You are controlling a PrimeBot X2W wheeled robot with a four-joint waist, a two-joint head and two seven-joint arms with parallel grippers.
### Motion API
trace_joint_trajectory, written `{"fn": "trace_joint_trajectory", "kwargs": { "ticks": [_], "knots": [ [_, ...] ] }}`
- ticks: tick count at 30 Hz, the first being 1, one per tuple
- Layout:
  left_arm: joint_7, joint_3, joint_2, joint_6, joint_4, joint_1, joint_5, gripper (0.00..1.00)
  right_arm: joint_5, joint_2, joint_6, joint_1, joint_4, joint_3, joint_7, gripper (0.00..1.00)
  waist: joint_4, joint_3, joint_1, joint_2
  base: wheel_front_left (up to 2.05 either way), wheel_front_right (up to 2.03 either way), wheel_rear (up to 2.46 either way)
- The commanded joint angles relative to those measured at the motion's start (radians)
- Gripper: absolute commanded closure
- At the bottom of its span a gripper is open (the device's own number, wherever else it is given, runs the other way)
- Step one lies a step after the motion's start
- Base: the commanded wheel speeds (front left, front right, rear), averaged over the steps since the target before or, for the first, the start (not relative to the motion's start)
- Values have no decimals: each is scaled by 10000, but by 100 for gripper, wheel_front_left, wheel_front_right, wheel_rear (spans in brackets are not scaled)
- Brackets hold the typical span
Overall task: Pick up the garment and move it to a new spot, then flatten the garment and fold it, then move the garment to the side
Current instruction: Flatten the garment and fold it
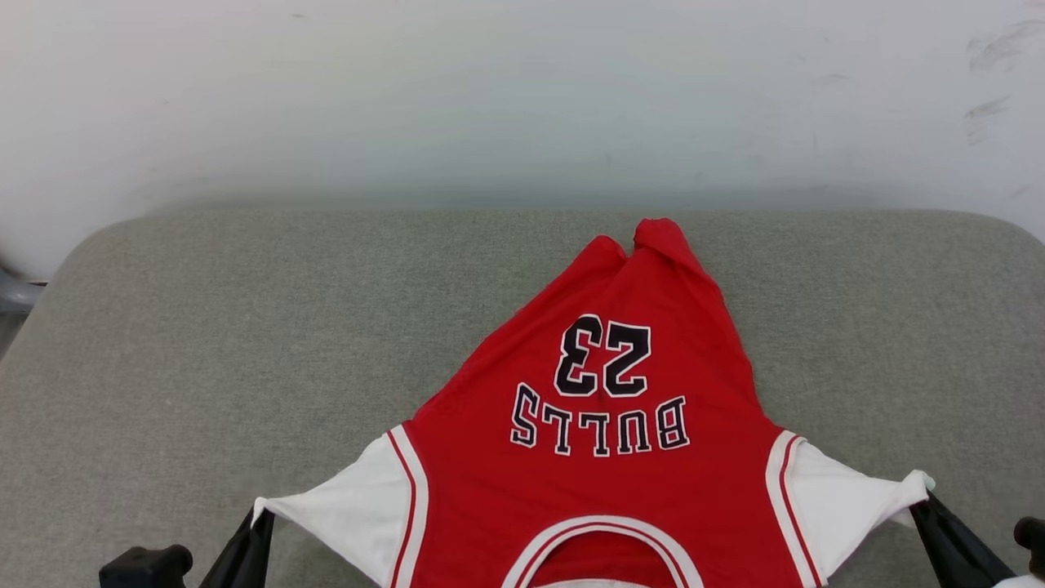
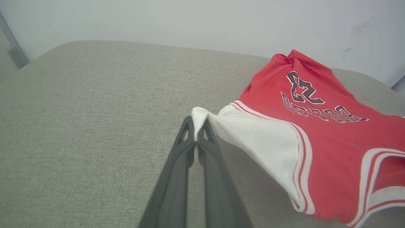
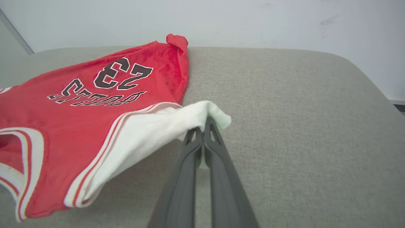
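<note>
The garment (image 1: 604, 457) is a red jersey T-shirt with white sleeves and black "23 BULLS" lettering, face up on the grey cushion (image 1: 245, 327), its collar toward me and its hem bunched at the far end. My left gripper (image 1: 260, 516) is shut on the tip of the left white sleeve (image 2: 253, 133); its dark fingers (image 2: 196, 129) pinch the cloth. My right gripper (image 1: 921, 492) is shut on the tip of the right white sleeve (image 3: 158, 133), the fabric folded over its fingertips (image 3: 204, 126). Both sleeves are pulled out sideways and lifted a little off the cushion.
The grey fabric cushion (image 2: 79, 126) stretches wide to the left and right of the jersey, with rounded far corners. A pale wall (image 1: 522, 98) rises right behind its far edge.
</note>
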Motion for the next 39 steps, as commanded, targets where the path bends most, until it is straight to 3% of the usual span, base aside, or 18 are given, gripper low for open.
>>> {"fn": "trace_joint_trajectory", "kwargs": {
  "ticks": [1,9,16,25,39],
  "knots": [
    [-23,50,22,38,-56,112,-2,100,-97,165,-15,237,-262,-151,126,100,10,-6,2,-1,0,0,0],
    [-23,37,-87,-77,-93,-23,241,100,-727,845,-15,722,-1707,-984,786,100,13,-77,2,-1,0,0,0],
    [27,374,421,-110,-819,-1015,914,100,-912,669,-15,-361,-2866,-1608,1000,100,24,-140,2,-1,0,0,0],
    [843,740,1121,-250,-2097,-3755,1637,100,-911,53,-15,-2927,-3614,-1557,1298,100,-40,45,2,-1,0,0,0],
    [1597,827,361,-1003,-1703,-8947,1837,100,-827,-846,-15,-7534,-2828,-1055,1449,100,-36,1438,2,-1,0,0,0]
  ]
}}
